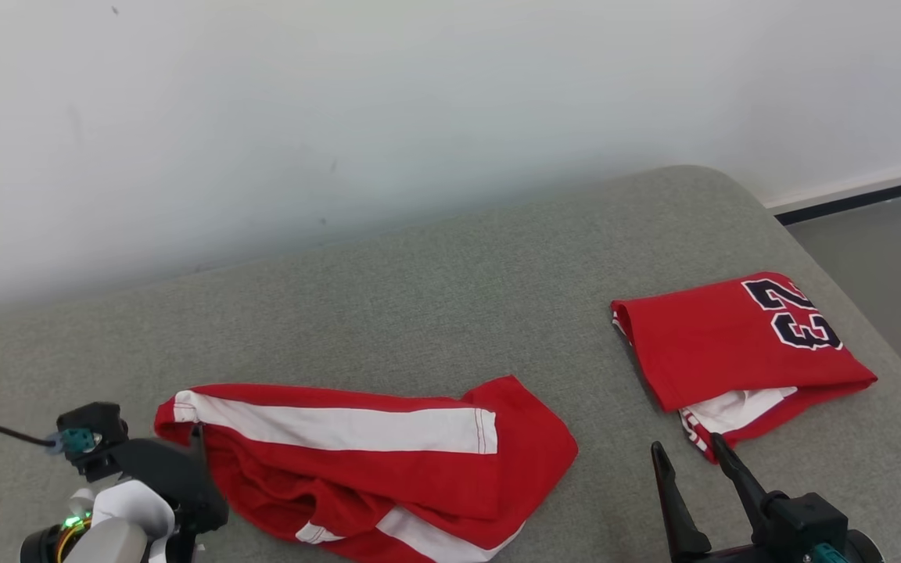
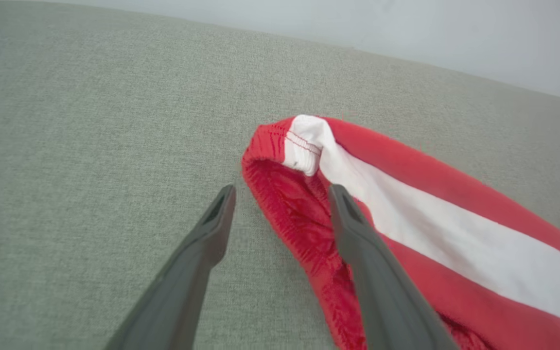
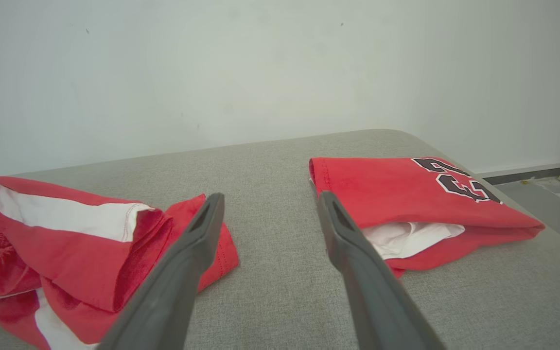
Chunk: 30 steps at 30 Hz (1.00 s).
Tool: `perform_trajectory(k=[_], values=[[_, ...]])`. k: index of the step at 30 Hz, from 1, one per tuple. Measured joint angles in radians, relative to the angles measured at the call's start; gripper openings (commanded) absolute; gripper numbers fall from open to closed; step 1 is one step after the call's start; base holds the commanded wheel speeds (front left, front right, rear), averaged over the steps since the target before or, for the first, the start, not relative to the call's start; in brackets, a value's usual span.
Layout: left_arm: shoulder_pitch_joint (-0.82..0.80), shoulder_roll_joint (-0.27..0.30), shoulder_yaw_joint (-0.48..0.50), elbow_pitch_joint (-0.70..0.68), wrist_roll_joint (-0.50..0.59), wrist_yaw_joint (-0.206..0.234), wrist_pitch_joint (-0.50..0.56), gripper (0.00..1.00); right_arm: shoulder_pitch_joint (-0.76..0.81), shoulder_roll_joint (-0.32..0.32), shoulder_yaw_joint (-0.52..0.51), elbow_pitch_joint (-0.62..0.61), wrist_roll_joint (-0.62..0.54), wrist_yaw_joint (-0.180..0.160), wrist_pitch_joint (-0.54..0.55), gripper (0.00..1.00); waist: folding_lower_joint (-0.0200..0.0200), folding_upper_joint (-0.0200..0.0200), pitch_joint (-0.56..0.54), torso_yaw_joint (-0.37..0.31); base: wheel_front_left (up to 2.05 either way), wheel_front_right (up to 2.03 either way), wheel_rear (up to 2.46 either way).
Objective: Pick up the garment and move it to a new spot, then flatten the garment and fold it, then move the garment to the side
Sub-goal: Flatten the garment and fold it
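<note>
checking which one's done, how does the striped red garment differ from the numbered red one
The striped garment lies rumpled and spread out; the numbered garment is folded compactly.
The striped garment carries a broad white band; the numbered garment has dark, white-edged numerals.
The striped garment is on the robot's left, the numbered garment on its right.
Both are red with some white, lying on the grey cushion.
</note>
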Motion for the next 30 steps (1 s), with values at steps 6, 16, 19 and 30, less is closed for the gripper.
perform_trajectory(k=[6,16,19,30], values=[[0.082,0.002,0.040,-0.152,-0.016,-0.033,-0.166,1.00,0.016,0.000,-0.007,-0.009,0.000,0.000,0.003,1.00,0.0000,0.0000,-0.013,0.036,0.00,0.00,0.00],[0.333,-0.026,0.087,-0.490,0.055,-0.102,-0.359,1.00,0.035,0.000,-0.039,-0.020,0.000,0.000,0.025,1.00,0.0000,-0.0001,-0.032,0.116,0.00,0.00,0.00],[0.424,-0.053,0.168,-0.620,0.149,-0.103,-0.361,1.00,0.034,0.000,-0.040,-0.021,0.000,0.000,0.027,1.00,-0.0001,-0.0002,-0.039,0.145,0.00,0.00,0.00],[0.582,-0.110,0.188,-0.612,0.274,-0.167,-0.305,1.00,0.030,0.000,-0.060,0.019,0.082,0.000,0.118,1.00,-0.0001,-0.0001,-0.072,0.255,0.00,0.00,0.00]])
